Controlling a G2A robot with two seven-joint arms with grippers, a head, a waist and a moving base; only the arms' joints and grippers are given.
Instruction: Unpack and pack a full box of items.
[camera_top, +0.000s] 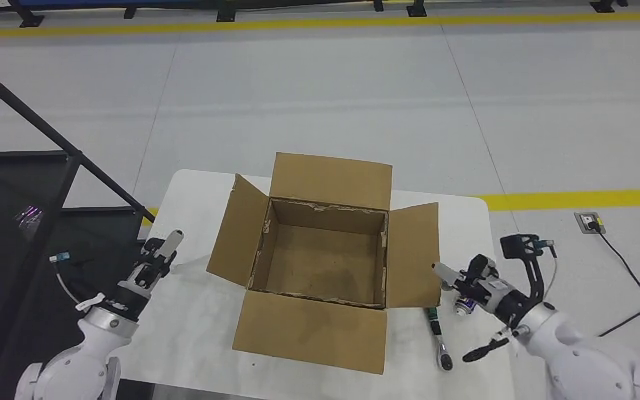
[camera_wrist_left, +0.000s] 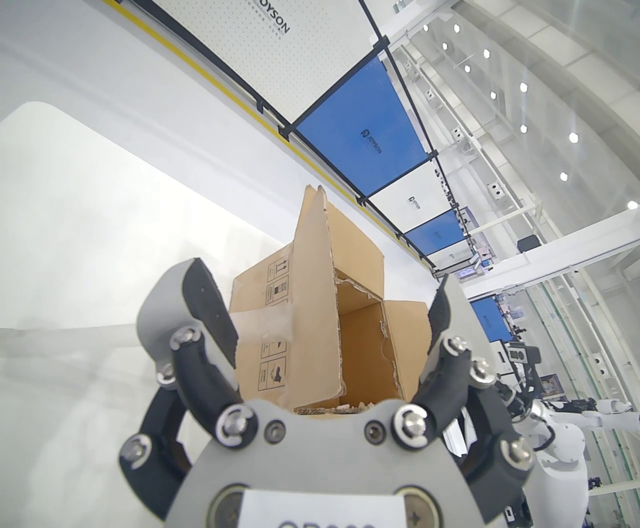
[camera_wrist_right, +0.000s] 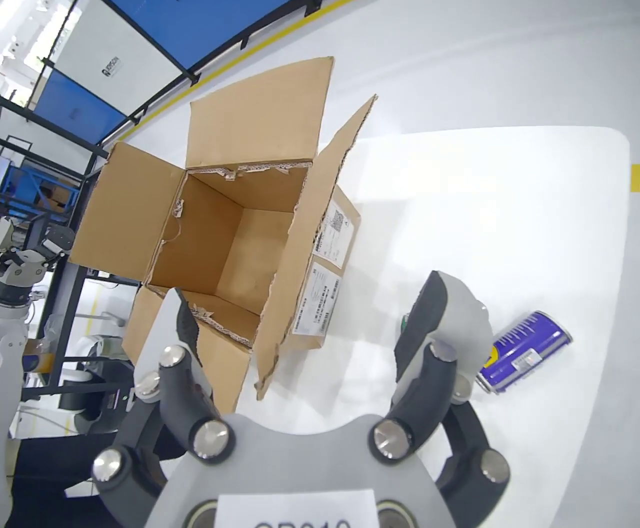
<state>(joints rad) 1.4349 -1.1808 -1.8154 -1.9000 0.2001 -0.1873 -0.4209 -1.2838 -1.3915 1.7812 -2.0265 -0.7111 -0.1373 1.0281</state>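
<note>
An open cardboard box (camera_top: 310, 332) stands in the middle of the white table (camera_top: 195, 310), its flaps spread and its inside bare. My left gripper (camera_top: 160, 250) hovers off the box's left flap, open and holding nothing; the left wrist view has the box (camera_wrist_left: 312, 280) straight beyond the open fingers (camera_wrist_left: 207, 310). My right gripper (camera_top: 457, 272) is at the box's right side, open and holding nothing. A purple can (camera_wrist_right: 522, 350) lies on its side just past one right finger (camera_wrist_right: 425, 320). The can (camera_top: 463, 304) rests under the right gripper in the top view.
A ratchet wrench (camera_top: 438, 340) with a green grip lies on the table between the box's right flap and the right arm, near the front edge. A black metal frame (camera_top: 60, 150) stands off the table's left side. White shipping labels (camera_wrist_right: 325, 260) cover the box's right wall.
</note>
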